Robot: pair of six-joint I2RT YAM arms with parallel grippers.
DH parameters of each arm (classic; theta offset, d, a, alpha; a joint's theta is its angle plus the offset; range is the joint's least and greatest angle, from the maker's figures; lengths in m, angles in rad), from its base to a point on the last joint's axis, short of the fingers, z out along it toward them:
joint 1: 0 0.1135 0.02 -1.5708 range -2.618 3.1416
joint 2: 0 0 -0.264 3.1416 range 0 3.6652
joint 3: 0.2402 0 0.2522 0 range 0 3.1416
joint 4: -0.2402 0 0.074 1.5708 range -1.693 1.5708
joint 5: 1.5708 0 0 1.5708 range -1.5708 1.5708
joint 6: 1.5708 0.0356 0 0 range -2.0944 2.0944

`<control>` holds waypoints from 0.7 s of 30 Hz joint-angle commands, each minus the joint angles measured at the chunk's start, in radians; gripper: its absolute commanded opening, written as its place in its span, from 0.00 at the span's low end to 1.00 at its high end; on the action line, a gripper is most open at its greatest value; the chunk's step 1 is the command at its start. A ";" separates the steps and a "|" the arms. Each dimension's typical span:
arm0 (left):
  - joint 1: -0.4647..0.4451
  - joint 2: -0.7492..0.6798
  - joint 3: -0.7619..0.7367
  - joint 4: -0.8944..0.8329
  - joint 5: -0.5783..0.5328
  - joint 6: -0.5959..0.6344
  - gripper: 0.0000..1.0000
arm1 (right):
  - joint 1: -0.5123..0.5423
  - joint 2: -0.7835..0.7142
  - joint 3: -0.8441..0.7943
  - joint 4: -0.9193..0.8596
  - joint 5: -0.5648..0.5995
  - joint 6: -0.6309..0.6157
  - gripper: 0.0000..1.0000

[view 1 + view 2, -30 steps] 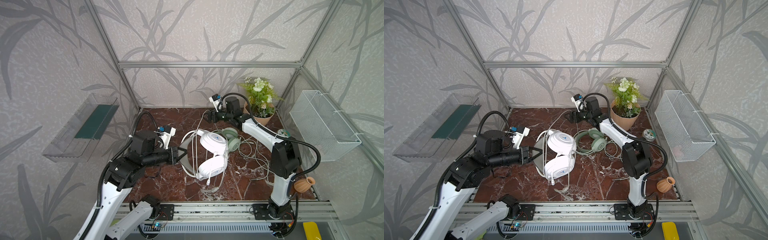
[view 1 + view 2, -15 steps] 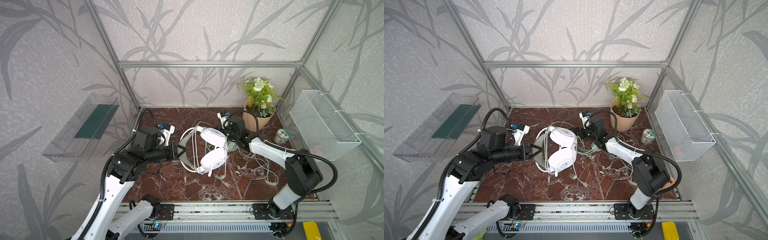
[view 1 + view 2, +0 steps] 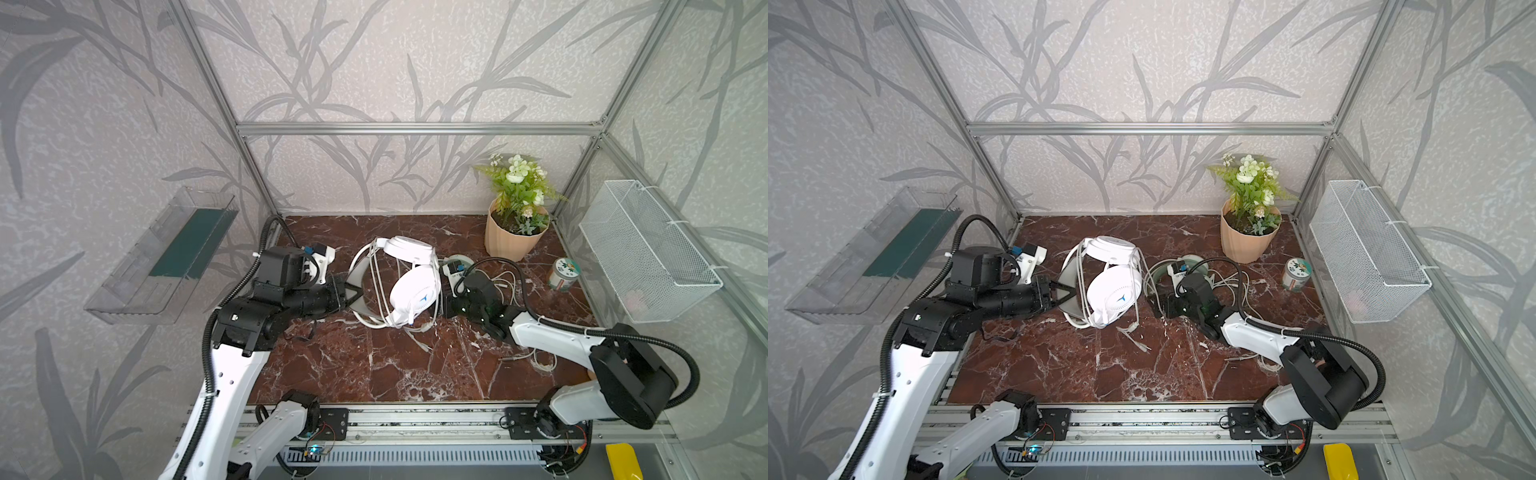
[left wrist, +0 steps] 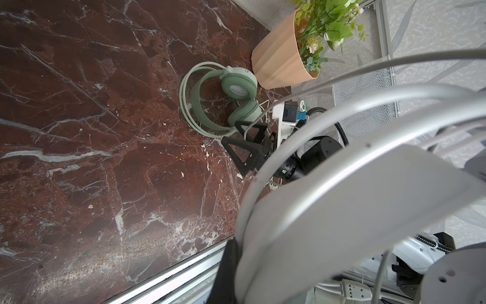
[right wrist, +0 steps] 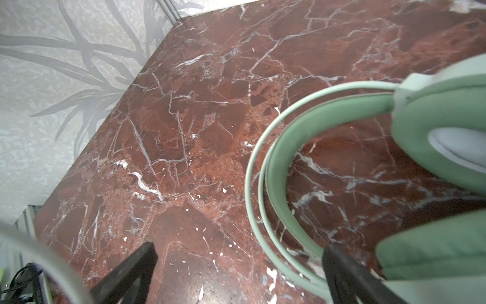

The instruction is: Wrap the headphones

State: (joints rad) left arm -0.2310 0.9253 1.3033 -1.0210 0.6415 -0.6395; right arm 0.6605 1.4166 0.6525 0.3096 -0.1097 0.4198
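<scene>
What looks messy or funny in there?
A tangle of thin cables sprawls loose on the table near the green headphones, not wrapped up. The white headphones hang in the air, pinched by the left gripper.

The red-brown marble tabletop (image 3: 340,374) bears a mint green headset (image 4: 238,88), loose pale cables (image 3: 508,281), a potted plant (image 3: 511,243), and seemingly a small tin (image 3: 562,275).

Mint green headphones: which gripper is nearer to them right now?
Right. The right gripper stands open beside the headband of the mint green headphones; the left gripper is farther off, shut on the white headphones.
</scene>
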 commanded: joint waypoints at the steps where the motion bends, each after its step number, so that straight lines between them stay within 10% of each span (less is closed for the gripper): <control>1: 0.010 0.001 0.048 0.012 0.056 -0.004 0.00 | 0.005 -0.094 -0.032 -0.068 0.170 0.008 0.99; 9: 0.015 0.023 0.095 -0.063 -0.002 0.028 0.00 | 0.024 -0.141 0.039 -0.329 0.266 -0.061 0.99; 13: 0.016 0.026 0.106 -0.080 -0.012 0.050 0.00 | 0.002 -0.131 0.107 -0.559 0.487 0.094 0.99; 21: 0.016 0.019 0.056 -0.092 -0.009 0.121 0.00 | -0.089 -0.226 0.169 -0.523 0.170 0.159 0.99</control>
State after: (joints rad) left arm -0.2203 0.9604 1.3659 -1.1351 0.6067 -0.5510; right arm 0.5716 1.2087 0.7403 -0.1482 0.1543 0.5320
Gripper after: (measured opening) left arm 0.069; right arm 0.991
